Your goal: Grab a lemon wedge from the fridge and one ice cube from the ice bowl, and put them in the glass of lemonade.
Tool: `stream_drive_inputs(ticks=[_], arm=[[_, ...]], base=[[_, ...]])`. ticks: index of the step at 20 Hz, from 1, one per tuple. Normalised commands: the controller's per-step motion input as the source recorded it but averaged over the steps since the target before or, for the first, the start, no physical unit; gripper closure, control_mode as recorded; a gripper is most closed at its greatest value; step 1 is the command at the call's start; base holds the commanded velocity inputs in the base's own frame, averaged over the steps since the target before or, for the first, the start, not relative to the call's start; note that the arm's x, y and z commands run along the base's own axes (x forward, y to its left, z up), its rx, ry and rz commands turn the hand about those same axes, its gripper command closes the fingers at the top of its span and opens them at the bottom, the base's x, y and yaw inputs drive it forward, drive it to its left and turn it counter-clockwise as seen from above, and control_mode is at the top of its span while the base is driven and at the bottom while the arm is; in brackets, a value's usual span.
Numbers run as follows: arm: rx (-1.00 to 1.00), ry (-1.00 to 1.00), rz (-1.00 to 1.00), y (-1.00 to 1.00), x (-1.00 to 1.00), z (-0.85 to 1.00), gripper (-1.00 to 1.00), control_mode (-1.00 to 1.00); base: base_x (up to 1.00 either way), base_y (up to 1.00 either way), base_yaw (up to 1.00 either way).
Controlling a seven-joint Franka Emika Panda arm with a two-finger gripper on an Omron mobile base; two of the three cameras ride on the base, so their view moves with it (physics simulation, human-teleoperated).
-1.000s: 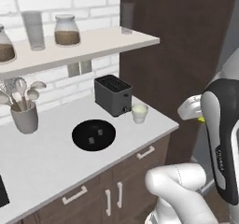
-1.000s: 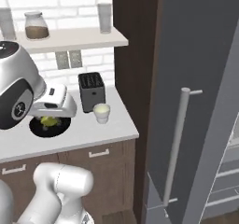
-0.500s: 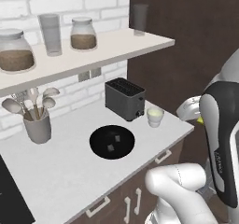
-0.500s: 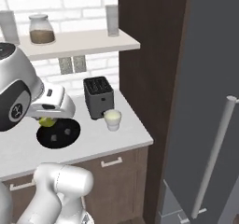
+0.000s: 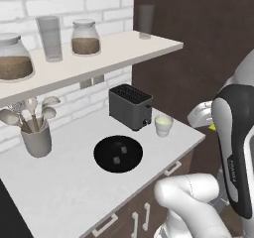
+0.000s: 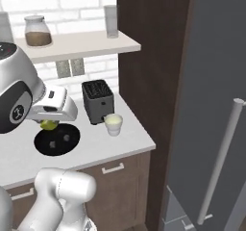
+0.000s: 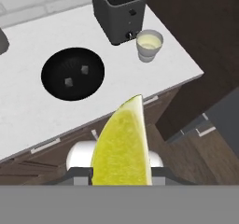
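Yellow fills the lower middle of the hand view: the lemon wedge (image 7: pixel 122 146) stands upright, pinched in the gripper (image 7: pixel 122 174), whose jaws are part closed on it. From that view the white counter (image 7: pixel 28 111) lies below, with the black ice bowl (image 7: pixel 72 73) holding two cubes, the dark toaster (image 7: pixel 116 8) behind it, and the glass of lemonade (image 7: pixel 149 45) just beside the toaster near the counter's corner. The right base view adds what the hand view lacks: the grey fridge (image 6: pixel 211 105) door with its long handle at the right, and a yellow bit of the wedge under the hand, over the bowl's far side. The left base view shows the utensil pot (image 5: pixel 35 140) and the shelf (image 5: pixel 99 58) with jars and tumblers; a speck of yellow peeks at the arm's edge. Against the earlier frames, both base views have shifted as a whole, the counter things sitting nearer and larger, so the camera has moved; bowl, toaster and glass keep their arrangement.
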Motion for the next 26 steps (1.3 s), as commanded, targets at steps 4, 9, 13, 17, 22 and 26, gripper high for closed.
stream_drive_inputs(ticks=[4, 9, 13, 17, 22, 26], arm=[[0.00, 0.00, 0.00, 0.00, 0.00, 0.00, 1.00, 1.00], [0.00, 0.00, 0.00, 0.00, 0.00, 0.00, 1.00, 1.00], [0.00, 0.00, 0.00, 0.00, 0.00, 0.00, 1.00, 1.00], [0.00, 0.00, 0.00, 0.00, 0.00, 0.00, 1.00, 1.00], [0.01, 0.01, 0.00, -0.01, 0.01, -0.05, 1.00, -1.00], [0.04, 0.01, 0.00, -0.04, 0.16, -0.36, 1.00, -1.00]], base=[[0.87, 0.00, -0.10], [0.50, 0.00, -0.08], [0.00, 0.00, 0.00], [0.00, 0.00, 0.00], [0.00, 0.00, 0.00], [0.00, 0.00, 0.00]])
